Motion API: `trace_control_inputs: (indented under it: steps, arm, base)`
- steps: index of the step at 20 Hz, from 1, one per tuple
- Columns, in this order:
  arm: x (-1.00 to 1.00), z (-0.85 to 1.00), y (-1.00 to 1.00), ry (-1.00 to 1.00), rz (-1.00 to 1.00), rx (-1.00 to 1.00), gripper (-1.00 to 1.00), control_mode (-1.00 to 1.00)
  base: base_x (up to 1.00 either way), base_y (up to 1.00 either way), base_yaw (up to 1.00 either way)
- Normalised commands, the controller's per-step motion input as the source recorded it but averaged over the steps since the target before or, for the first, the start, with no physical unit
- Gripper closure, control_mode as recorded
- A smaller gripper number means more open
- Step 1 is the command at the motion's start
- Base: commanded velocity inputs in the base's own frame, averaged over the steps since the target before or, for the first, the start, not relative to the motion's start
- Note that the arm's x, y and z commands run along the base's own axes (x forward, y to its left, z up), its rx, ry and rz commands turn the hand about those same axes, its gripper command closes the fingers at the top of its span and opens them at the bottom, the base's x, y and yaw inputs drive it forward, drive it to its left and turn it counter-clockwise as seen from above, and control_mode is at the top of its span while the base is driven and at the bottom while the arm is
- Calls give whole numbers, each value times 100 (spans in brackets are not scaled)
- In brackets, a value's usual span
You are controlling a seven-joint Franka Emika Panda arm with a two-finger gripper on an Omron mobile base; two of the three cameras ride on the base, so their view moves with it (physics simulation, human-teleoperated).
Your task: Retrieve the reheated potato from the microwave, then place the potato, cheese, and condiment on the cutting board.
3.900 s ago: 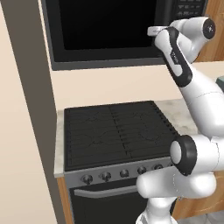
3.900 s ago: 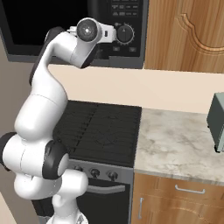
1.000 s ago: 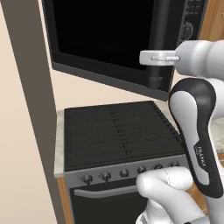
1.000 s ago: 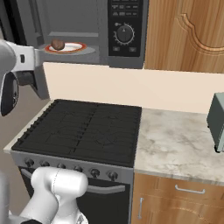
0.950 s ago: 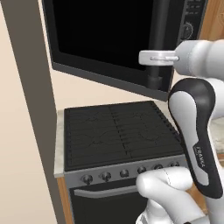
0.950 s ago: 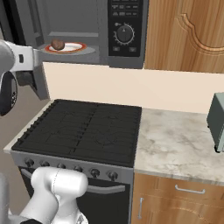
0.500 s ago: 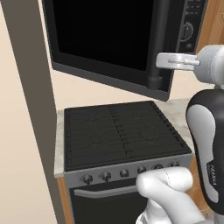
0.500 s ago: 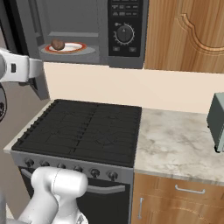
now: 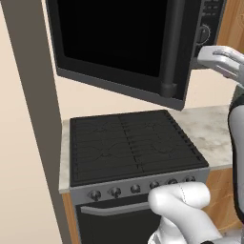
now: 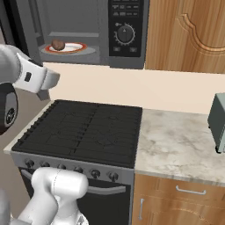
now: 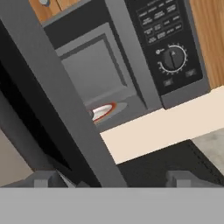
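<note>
The microwave [image 10: 125, 30] hangs above the stove with its door [image 9: 119, 43] swung wide open. Inside, the brown potato [image 10: 58, 44] sits on a white, red-rimmed plate [image 10: 70, 47]. In the hand view the door's edge [image 11: 65, 100] crosses the picture and hides most of the plate [image 11: 103, 111]. My gripper [image 11: 111, 179] is open with nothing between its fingers, a short way off the door's handle [image 9: 171, 47], in front of the door's free edge. The cheese, condiment and cutting board are out of view.
A black gas stove [image 10: 83, 132] lies below the microwave. A marble counter [image 10: 176, 149] runs to its right, with a grey-green toaster oven [image 10: 218, 123] at the far right edge. Wooden cabinets [image 10: 184, 35] stand right of the microwave.
The gripper has opened and let go of the door handle. The hand has drawn away from the door, to the right in the left base view. The door stays open.
</note>
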Motion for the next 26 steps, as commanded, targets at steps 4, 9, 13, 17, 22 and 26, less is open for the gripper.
trace_control_inputs:
  steps: [4,9,13,17,22,26]
  arm:
    - [4,-1,-40,0,0,42,-100,-100]
    - [35,-1,-15,8,-1,42,-100,-100]
    - [45,0,-1,22,0,44,-100,-100]
    - [56,-1,-2,19,0,40,-100,-100]
    - [56,-7,0,15,7,34,-100,-100]
    - [42,-14,12,3,22,30,-100,-100]
  base:
    - [0,0,0]
    - [0,0,0]
    - [0,0,0]
    - [0,0,0]
    - [0,0,0]
    - [0,0,0]
